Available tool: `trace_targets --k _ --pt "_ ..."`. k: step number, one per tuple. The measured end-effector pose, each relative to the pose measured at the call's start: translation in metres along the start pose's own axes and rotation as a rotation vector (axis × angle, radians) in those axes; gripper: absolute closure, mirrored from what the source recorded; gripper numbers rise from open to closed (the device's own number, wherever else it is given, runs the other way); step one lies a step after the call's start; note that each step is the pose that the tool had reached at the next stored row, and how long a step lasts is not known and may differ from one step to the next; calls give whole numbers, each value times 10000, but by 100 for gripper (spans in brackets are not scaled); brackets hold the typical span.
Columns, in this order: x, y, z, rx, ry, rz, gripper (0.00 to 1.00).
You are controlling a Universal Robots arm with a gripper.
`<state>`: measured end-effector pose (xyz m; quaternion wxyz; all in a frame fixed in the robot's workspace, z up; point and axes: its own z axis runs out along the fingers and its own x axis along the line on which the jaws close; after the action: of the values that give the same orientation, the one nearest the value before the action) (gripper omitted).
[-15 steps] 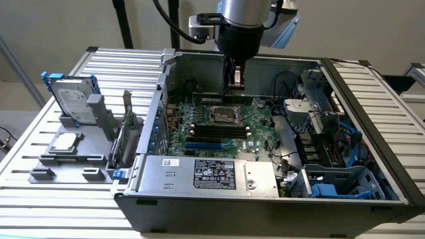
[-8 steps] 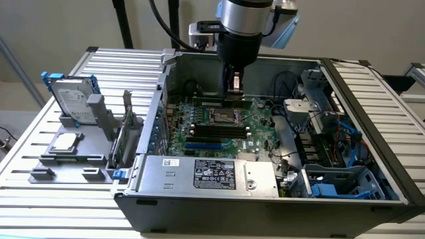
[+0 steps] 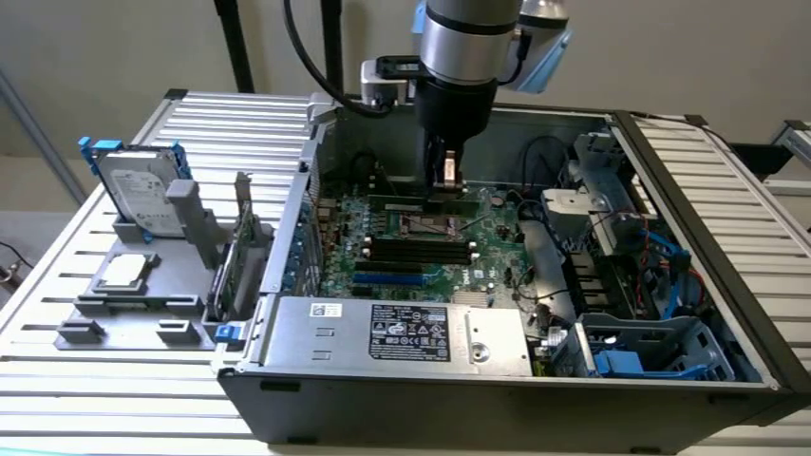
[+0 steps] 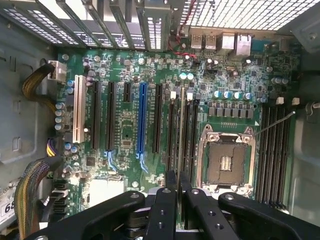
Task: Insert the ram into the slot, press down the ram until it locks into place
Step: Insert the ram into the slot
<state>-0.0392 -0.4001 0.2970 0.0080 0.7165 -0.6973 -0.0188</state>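
inside the open case (image 3: 507, 404) on the slatted table (image 3: 114, 380), the arm reaches straight down and its gripper (image 3: 446, 190) hangs over the motherboard (image 3: 495, 256). the fingers are drawn in narrow on the ram (image 3: 403, 202). in the exterior view the ram shows as a level green strip reaching from the grip toward that view's left. it is above the board and not seated.

nearer the camera in that view lie the cpu socket (image 3: 424, 224) and then the four black slots (image 3: 419, 250), side by side with pale end clips. after them come the shorter blue socket (image 3: 386, 278) and the labelled power supply (image 3: 393, 331).

in the wrist view the gripper (image 4: 178, 176) shows two black fingers (image 4: 167, 205) pinching the ram (image 4: 181, 135), seen edge-on as a thin pale strip. it runs parallel to the slots (image 4: 190, 135) and lies over their bank, between the blue socket (image 4: 142, 120) and the cpu socket (image 4: 226, 159). which of the four it is over i cannot tell. past the blue socket stands a white socket (image 4: 77, 115), with sleeved cables (image 4: 30, 192) at the case wall.

on the exterior view's left, outside the case, a hard drive (image 3: 137, 190) stands upright in a grey holder (image 3: 127, 304).
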Motion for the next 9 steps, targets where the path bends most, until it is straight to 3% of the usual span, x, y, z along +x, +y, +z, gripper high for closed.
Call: trace_targets --k 9 --pt "3 -37 162 -1 1 0 87"
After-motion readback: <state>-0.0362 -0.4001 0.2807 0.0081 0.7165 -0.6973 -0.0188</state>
